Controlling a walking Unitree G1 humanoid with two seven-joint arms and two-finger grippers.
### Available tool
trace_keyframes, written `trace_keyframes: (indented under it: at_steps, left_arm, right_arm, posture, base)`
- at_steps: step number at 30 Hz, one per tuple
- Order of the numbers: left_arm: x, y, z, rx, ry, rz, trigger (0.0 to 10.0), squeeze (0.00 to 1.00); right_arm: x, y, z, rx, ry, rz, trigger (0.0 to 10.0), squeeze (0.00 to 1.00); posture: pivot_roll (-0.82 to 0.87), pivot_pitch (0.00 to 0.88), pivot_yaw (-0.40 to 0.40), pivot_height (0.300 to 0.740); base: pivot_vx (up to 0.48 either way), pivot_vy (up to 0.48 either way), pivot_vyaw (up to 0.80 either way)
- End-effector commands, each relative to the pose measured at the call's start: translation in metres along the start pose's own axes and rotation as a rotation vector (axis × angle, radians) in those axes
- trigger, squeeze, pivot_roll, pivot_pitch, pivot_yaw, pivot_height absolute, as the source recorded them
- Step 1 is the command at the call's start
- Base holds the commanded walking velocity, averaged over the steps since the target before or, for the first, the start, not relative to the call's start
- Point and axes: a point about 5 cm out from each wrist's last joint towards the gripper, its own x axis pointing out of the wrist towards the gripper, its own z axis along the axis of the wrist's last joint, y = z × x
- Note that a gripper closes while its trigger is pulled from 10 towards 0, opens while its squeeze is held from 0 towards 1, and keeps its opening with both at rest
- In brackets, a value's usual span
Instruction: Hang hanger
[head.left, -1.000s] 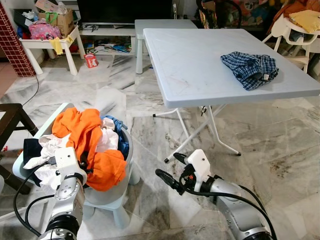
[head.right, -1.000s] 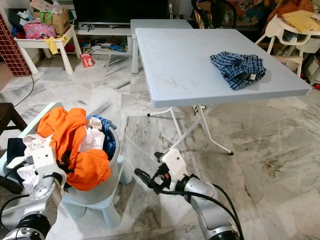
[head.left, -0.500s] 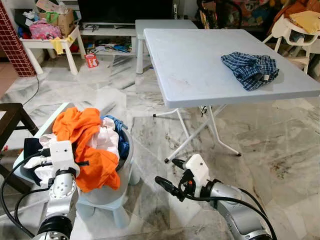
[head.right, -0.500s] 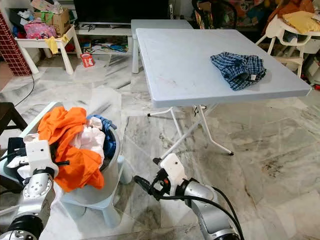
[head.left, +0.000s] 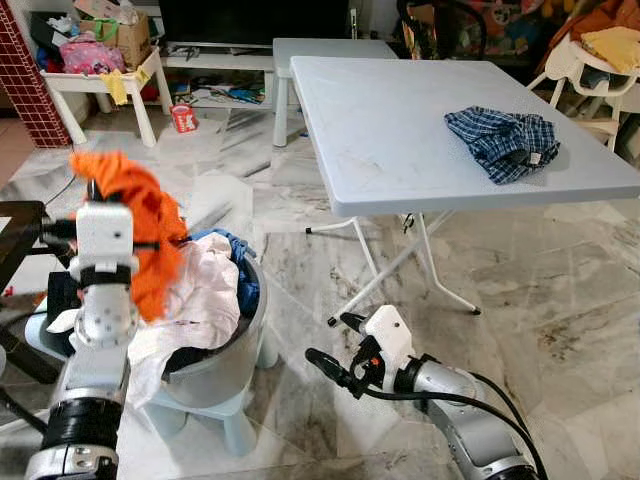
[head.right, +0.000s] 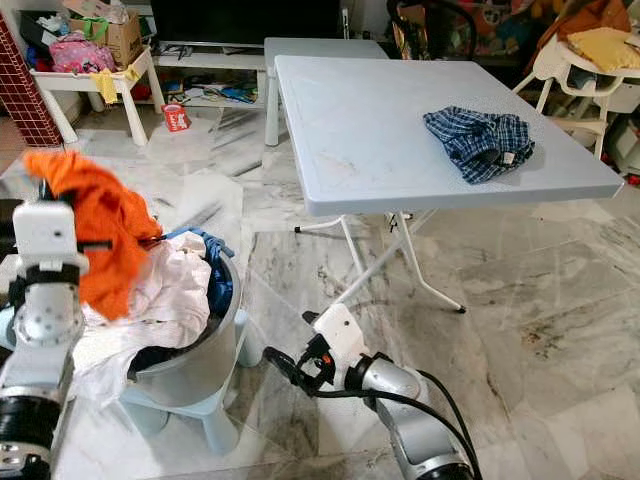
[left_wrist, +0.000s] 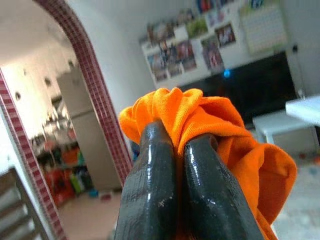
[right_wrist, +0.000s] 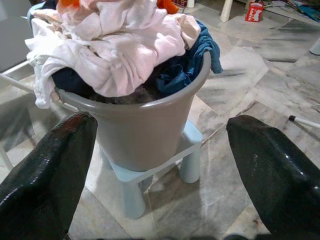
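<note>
Gripping orange garment (head.left: 140, 225), left tool (left_wrist: 172, 150).

Laundry bucket (head.left: 225, 345) at 9 o'clock, low left, on small stool (head.left: 232, 412); clothes heaped in it. Left gripper (left_wrist: 175, 185) raised above bucket's left side, fingers clamped on garment (head.left: 140, 225) hanging over pile. Right gripper (head.left: 330, 345) well above floor at 6 o'clock, right of bucket, fingers spread, apart from it. Folding table (head.left: 400, 150) at 1 o'clock; crumpled shirt (head.left: 503, 140) on its right part. Second table (head.left: 320, 48) behind it at 12. Low bench (head.left: 100, 85) at 11 o'clock; can (head.left: 182, 118) on floor just right of bench.
</note>
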Motion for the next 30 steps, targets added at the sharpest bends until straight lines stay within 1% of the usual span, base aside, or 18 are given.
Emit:
trace_keyframes:
  at_steps: [1, 9, 10, 11, 12, 14, 15, 16, 17, 18, 19, 20, 22, 23, 25, 27, 28, 30]
  left_arm:
    - [0.009, -0.003, 0.025, 0.009, -0.093, -0.005, 0.0, 0.00]
    - [0.009, -0.005, 0.045, 0.016, -0.143, -0.008, 0.0, 0.00]
    - [0.007, -0.006, 0.055, 0.030, -0.173, -0.021, 0.0, 0.00]
    - [0.007, -0.006, 0.055, 0.030, -0.173, -0.021, 0.0, 0.00]
    - [0.004, -0.006, 0.060, 0.032, -0.183, -0.029, 0.0, 0.00]
    - [0.000, -0.007, 0.059, 0.027, -0.167, -0.033, 0.0, 0.00]
    - [-0.005, -0.008, 0.056, 0.031, -0.155, -0.045, 0.0, 0.00]
    - [-0.015, -0.009, 0.045, 0.037, -0.101, -0.058, 0.0, 0.00]
    - [-0.015, -0.009, 0.045, 0.037, -0.101, -0.058, 0.0, 0.00]
    - [-0.028, -0.010, 0.026, 0.022, -0.001, -0.057, 0.0, 0.00]
    - [-0.033, -0.010, 0.018, 0.011, 0.045, -0.053, 0.0, 0.00]
    - [-0.033, -0.010, 0.018, 0.011, 0.045, -0.053, 0.0, 0.00]
    - [-0.056, -0.007, -0.014, -0.036, 0.239, -0.012, 0.0, 0.00]
    - [-0.056, -0.007, -0.014, -0.036, 0.239, -0.012, 0.0, 0.00]
    - [-0.078, -0.004, -0.042, -0.090, 0.416, 0.042, 0.0, 0.00]
    - [-0.092, 0.000, -0.060, -0.115, 0.526, 0.077, 0.0, 0.00]
    - [-0.102, 0.003, -0.070, -0.146, 0.591, 0.113, 0.0, 0.00]
    - [-0.108, 0.004, -0.074, -0.157, 0.624, 0.124, 0.0, 0.00]
  right_arm:
    - [0.000, -0.002, -0.001, -0.012, 0.011, -0.005, 10.0, 0.00]
    - [0.000, -0.001, -0.003, -0.014, 0.013, -0.009, 10.0, 0.00]
    - [0.000, -0.001, -0.005, -0.016, 0.015, -0.010, 10.0, 0.00]
    - [0.000, -0.001, -0.005, -0.016, 0.015, -0.010, 10.0, 0.00]
    - [0.000, -0.001, -0.005, -0.018, 0.018, -0.011, 10.0, 0.00]
    - [0.000, 0.000, -0.006, -0.019, 0.019, -0.011, 10.0, 0.00]
    - [0.000, 0.000, -0.006, -0.021, 0.020, -0.010, 10.0, 0.00]
    - [-0.001, 0.000, -0.007, -0.022, 0.023, -0.009, 10.0, 0.00]
    - [-0.001, 0.000, -0.007, -0.022, 0.023, -0.009, 10.0, 0.00]
    - [-0.001, 0.000, -0.007, -0.025, 0.027, -0.008, 10.0, 0.00]
    - [-0.001, 0.000, -0.007, -0.028, 0.028, -0.007, 10.0, 0.00]
    - [-0.001, 0.000, -0.007, -0.028, 0.028, -0.007, 10.0, 0.00]
    - [-0.001, 0.000, -0.008, -0.033, 0.031, -0.005, 10.0, 0.00]
    - [-0.001, 0.000, -0.008, -0.033, 0.031, -0.005, 10.0, 0.00]
    - [-0.001, 0.000, -0.008, -0.039, 0.034, -0.002, 10.0, 0.00]
    - [-0.001, 0.000, -0.008, -0.043, 0.037, 0.001, 10.0, 0.00]
    - [-0.001, 0.000, -0.009, -0.046, 0.041, 0.005, 10.0, 0.00]
    - [-0.002, -0.001, -0.009, -0.049, 0.044, 0.006, 10.0, 0.00]
  posture:
    - [0.07, 0.000, -0.065, 0.740]
    - [0.07, 0.000, -0.062, 0.740]
    - [0.07, 0.000, -0.063, 0.740]
    - [0.07, 0.000, -0.063, 0.740]
    - [0.07, 0.000, -0.063, 0.740]
    - [0.07, 0.000, -0.065, 0.740]
    - [0.07, 0.000, -0.066, 0.740]
    - [0.07, 0.000, -0.067, 0.740]
    - [0.07, 0.000, -0.067, 0.740]
    - [0.07, 0.000, -0.067, 0.740]
    - [0.07, 0.000, -0.067, 0.740]
    - [0.07, 0.000, -0.067, 0.740]
    - [0.07, 0.000, -0.071, 0.740]
    - [0.07, 0.000, -0.071, 0.740]
    - [0.07, 0.000, -0.075, 0.740]
    - [0.06, 0.000, -0.075, 0.740]
    - [0.06, 0.000, -0.078, 0.740]
    - [0.06, 0.000, -0.080, 0.740]
  base:
    - [0.000, 0.000, 0.00]
    - [0.000, 0.000, 0.00]
    - [0.000, 0.000, 0.00]
    - [0.000, 0.000, 0.00]
    - [0.000, 0.000, 0.00]
    - [0.000, 0.000, 0.00]
    - [0.000, 0.000, 0.00]
    - [0.000, 0.000, 0.00]
    - [0.000, 0.000, 0.00]
    - [0.000, 0.000, 0.00]
    - [0.000, 0.000, 0.00]
    - [0.000, 0.000, 0.00]
    - [0.000, 0.000, 0.00]
    - [0.000, 0.000, 0.00]
    - [0.000, 0.000, 0.00]
    - [0.000, 0.000, 0.00]
    - [0.000, 0.000, 0.00]
    - [0.000, 0.000, 0.00]
